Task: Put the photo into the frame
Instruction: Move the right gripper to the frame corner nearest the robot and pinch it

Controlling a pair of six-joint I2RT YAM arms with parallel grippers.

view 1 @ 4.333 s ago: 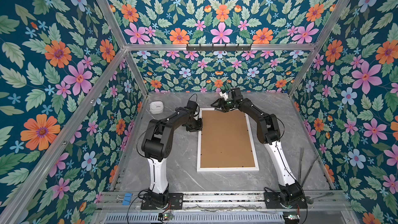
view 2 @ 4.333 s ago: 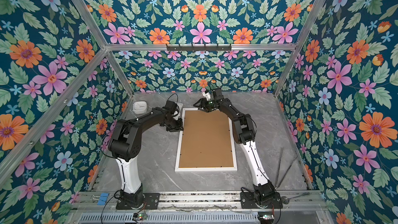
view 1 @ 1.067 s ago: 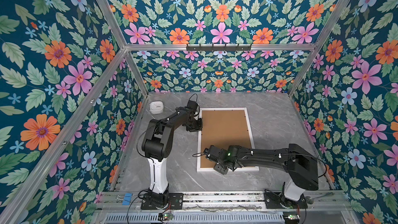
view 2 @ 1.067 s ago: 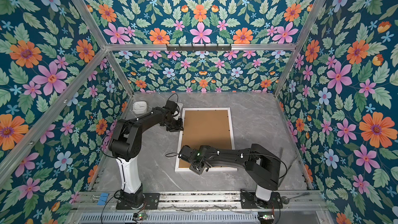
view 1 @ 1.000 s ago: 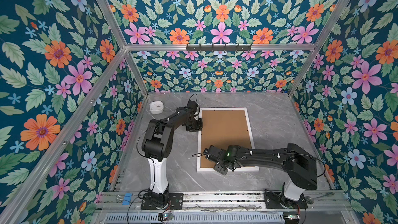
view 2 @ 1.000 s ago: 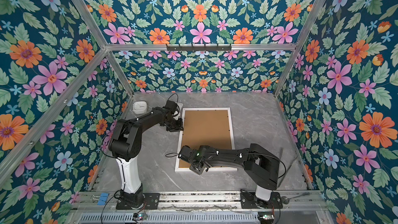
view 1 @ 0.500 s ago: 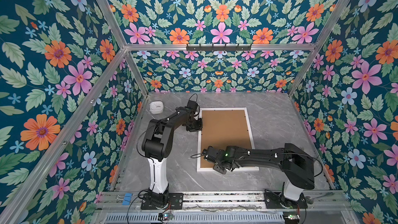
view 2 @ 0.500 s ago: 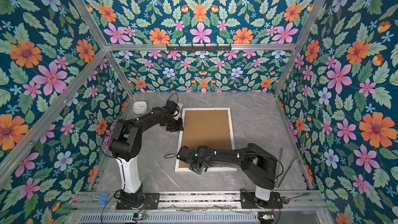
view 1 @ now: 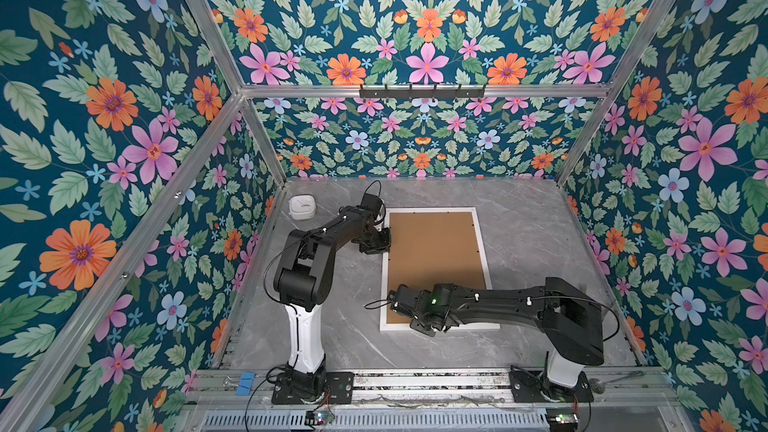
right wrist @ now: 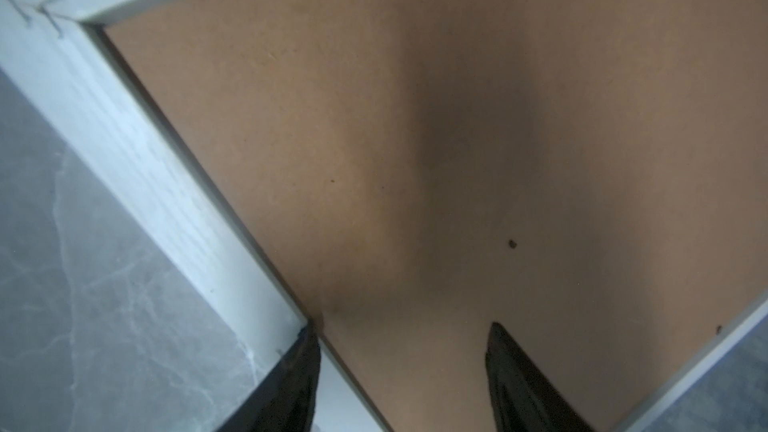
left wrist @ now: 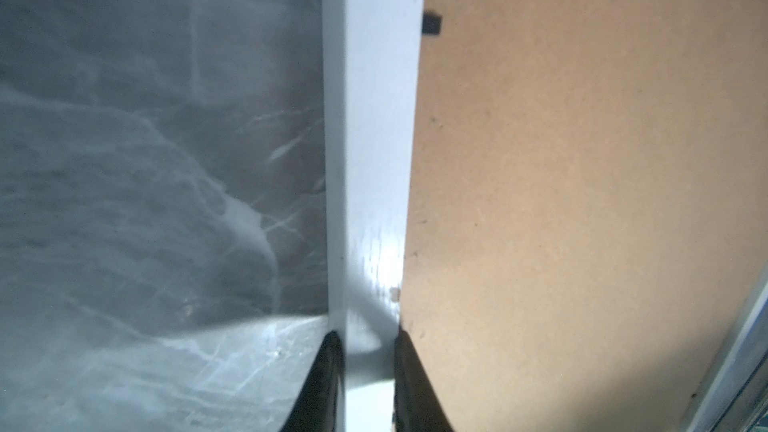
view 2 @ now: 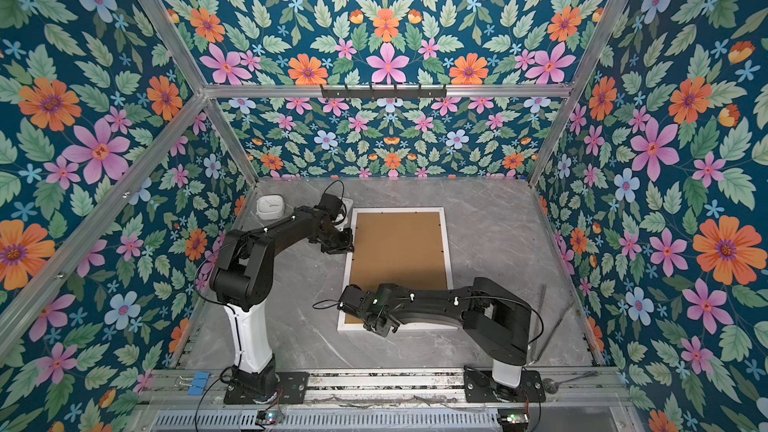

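Looking down on a grey marbled table (view 1: 532, 234) inside floral walls (view 1: 124, 126). Seeing the white rectangular frame (view 1: 395, 327) lying flat at centre, matte brown board (view 1: 434, 251) filling it. Pinching its 9 o'clock rim with the left gripper (view 1: 375, 247) (jaws pressing both sides). Showing the right gripper (view 1: 430, 326) at the 7 o'clock corner, jaws standing apart.

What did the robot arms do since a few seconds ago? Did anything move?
The right gripper swung from the far end of the frame to its near left corner, jaws open over the brown backing board. The left gripper stayed clamped on the frame's left rim. Frame and board did not move.
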